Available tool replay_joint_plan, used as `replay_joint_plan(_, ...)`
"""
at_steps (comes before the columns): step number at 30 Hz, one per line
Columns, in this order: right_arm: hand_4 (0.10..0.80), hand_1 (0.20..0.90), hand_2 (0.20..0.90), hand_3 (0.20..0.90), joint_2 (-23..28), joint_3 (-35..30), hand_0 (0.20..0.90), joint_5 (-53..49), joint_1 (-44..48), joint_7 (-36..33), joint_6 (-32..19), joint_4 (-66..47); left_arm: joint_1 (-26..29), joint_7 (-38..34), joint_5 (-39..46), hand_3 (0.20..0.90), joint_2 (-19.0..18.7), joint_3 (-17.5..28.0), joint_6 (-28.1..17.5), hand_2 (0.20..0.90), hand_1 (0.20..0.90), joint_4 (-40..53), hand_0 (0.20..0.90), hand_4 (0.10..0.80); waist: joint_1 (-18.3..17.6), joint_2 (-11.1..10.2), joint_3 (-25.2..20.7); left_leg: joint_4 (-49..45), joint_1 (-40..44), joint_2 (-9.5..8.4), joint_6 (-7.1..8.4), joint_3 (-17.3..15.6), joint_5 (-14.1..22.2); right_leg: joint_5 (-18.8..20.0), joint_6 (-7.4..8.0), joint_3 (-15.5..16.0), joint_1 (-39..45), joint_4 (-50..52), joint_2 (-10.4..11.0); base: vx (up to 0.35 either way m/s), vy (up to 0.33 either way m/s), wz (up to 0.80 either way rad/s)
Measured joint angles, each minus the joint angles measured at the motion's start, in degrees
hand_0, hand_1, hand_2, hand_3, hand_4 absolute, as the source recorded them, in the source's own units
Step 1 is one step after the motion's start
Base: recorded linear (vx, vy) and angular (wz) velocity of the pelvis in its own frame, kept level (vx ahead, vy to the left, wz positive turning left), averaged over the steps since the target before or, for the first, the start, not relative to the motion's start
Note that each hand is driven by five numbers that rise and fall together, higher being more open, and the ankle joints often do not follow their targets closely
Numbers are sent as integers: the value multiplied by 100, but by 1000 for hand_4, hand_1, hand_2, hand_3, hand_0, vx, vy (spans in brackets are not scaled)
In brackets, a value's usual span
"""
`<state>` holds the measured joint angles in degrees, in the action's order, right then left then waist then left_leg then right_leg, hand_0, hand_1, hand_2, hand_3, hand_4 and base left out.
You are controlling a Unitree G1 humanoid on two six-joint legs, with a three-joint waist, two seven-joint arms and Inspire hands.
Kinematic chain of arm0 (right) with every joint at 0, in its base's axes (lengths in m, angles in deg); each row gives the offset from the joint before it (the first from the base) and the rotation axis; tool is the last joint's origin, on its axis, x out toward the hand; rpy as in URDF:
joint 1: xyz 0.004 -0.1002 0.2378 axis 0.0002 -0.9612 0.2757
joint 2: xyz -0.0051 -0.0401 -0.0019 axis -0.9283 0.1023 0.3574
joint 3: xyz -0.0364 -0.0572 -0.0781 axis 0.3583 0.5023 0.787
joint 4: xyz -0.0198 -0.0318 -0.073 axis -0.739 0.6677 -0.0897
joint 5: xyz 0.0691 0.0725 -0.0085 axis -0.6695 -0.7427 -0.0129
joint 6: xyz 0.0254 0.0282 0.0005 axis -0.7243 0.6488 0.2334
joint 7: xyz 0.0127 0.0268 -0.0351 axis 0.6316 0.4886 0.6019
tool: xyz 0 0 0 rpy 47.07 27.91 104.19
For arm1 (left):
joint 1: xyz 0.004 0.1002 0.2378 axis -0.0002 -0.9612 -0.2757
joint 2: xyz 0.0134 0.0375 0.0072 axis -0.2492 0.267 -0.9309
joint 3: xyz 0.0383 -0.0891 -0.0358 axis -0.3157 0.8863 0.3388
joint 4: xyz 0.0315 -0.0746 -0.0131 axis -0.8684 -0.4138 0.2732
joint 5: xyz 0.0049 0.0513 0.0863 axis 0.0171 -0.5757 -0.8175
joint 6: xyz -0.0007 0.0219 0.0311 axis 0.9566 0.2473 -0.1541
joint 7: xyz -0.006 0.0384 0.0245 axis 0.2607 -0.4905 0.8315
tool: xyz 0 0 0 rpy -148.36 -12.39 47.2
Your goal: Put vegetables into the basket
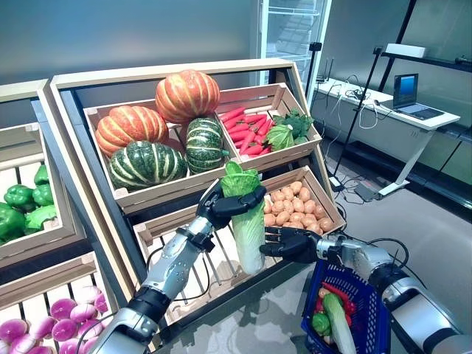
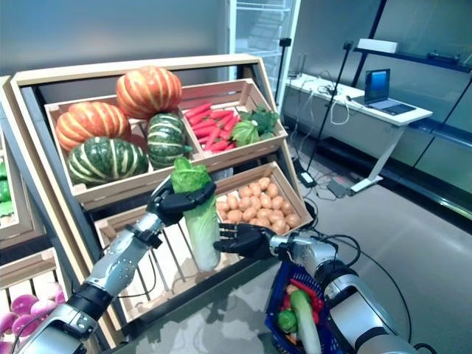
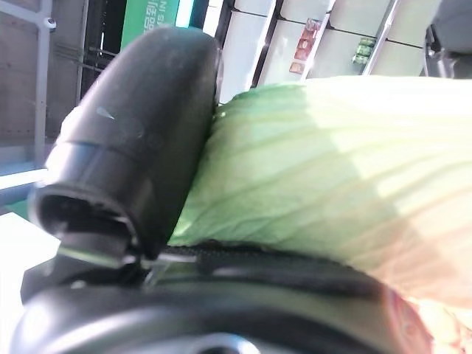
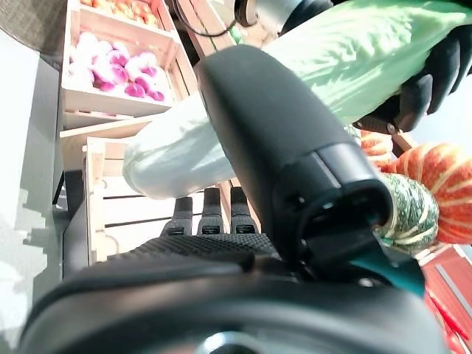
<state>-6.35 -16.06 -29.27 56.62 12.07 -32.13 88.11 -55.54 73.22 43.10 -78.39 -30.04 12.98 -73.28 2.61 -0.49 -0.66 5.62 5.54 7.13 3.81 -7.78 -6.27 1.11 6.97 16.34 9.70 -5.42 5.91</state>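
My left hand (image 1: 221, 206) is shut on a long pale-green cabbage (image 1: 248, 221) and holds it upright in front of the wooden stand; its leaf fills much of the left wrist view (image 3: 332, 177). My right hand (image 1: 289, 243) is open, fingers straight, right beside the cabbage's lower half (image 4: 221, 140) and just above the blue basket (image 1: 369, 310). The basket stands on the floor at the lower right. In it lie a long pale-green vegetable (image 1: 338, 324), a red one (image 1: 335, 293) and a small green one (image 1: 320, 323).
The slanted wooden stand (image 1: 177, 74) with its crates fills the left and middle. A white desk (image 1: 391, 110) with a laptop stands at the back right. Grey floor (image 1: 413, 221) lies open to the right of the stand.
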Motion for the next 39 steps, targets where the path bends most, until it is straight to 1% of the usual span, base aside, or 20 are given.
replay_joint_plan(2, 800, 900, 900, 900, 4, 2, 900, 0, 2, 203, 98, 0, 0, 76, 41, 300, 0, -5, 1, 300, 300, 0, 300, 400, 3, 0, -1, 0, 2, 0, 1, 1, 0, 0, 1, 1, 4, 0, 0, 0, 0, 0)
replay_joint_plan(8, 800, 900, 900, 900, 3, 35, 900, -29, 2, 418, 250, 0, 0, 245, 71, 300, 0, -42, 1, 300, 300, 0, 300, 400, 15, 3, -3, 0, 2, -2, 1, 21, -4, 0, 1, 0, 13, 0, -1, 0, 0, 0)
replay_joint_plan(17, 800, 900, 900, 900, -22, 157, 900, -58, 8, 614, 261, -1, 0, 330, 113, 300, 4, -126, 1, 300, 300, 3, 300, 400, 16, 46, -36, 1, -1, -2, -1, 25, -5, -1, -1, -1, 13, 0, 0, 0, 0, 0)
replay_joint_plan(20, 800, 900, 900, 900, -49, 241, 900, -228, 8, 656, 275, -4, 0, 360, 249, 300, 4, -174, 2, 300, 300, 4, 300, 400, 16, 49, -38, 1, -2, -1, -1, 25, -5, -1, -1, -1, 12, 0, -1, 0, 0, 0)
replay_joint_plan(23, 800, 900, 900, 900, -239, 252, 900, -646, 27, 662, 307, -70, 1, 434, 483, 300, 55, -314, 59, 300, 300, 96, 300, 400, 17, 49, -44, 1, -3, -2, 0, 25, -5, -1, 0, -1, 12, 0, -1, 0, 0, 0)
replay_joint_plan(25, 800, 900, 900, 900, -292, 306, 900, -693, 26, 662, 338, -184, 1, 512, 502, 300, 47, -392, 81, 300, 300, 148, 300, 400, 20, 54, -48, 1, -3, -2, 0, 25, -5, -1, 1, -1, 12, 0, 0, 0, 0, 0)
replay_joint_plan(27, 400, 300, 300, 300, -296, 421, 300, -949, 26, 660, 350, -275, 1, 532, 676, 300, 33, -380, 102, 300, 300, 154, 300, 400, 33, 59, -55, 1, -3, -2, 0, 26, -5, -1, 1, -1, 12, 0, -1, 0, 0, 0)
replay_joint_plan(32, 400, 300, 300, 300, -304, 514, 300, -1298, 11, 383, 381, -790, 8, 477, 965, 300, 30, -133, 68, 300, 300, 154, 300, 400, 31, 71, -65, 2, -4, -2, 0, 27, -5, -1, 0, -1, 12, 0, 0, 0, 0, 0)
replay_joint_plan(33, 400, 300, 300, 300, -308, 529, 300, -1346, 11, 250, 385, -851, 15, 477, 965, 300, 30, -109, 49, 300, 300, 155, 300, 400, 35, 75, -70, 1, -5, -3, 0, 28, -6, -1, -1, 0, 12, 0, 1, 0, 0, 0)
replay_joint_plan(39, 400, 300, 300, 300, -350, 581, 300, -1573, 2, 84, 393, -948, 13, 463, 1220, 300, 42, -59, 46, 300, 300, 158, 300, 400, 44, 68, -80, 1, -45, -7, -10, 76, -11, -20, -25, -8, -1, 0, -1, 0, -2, 3)
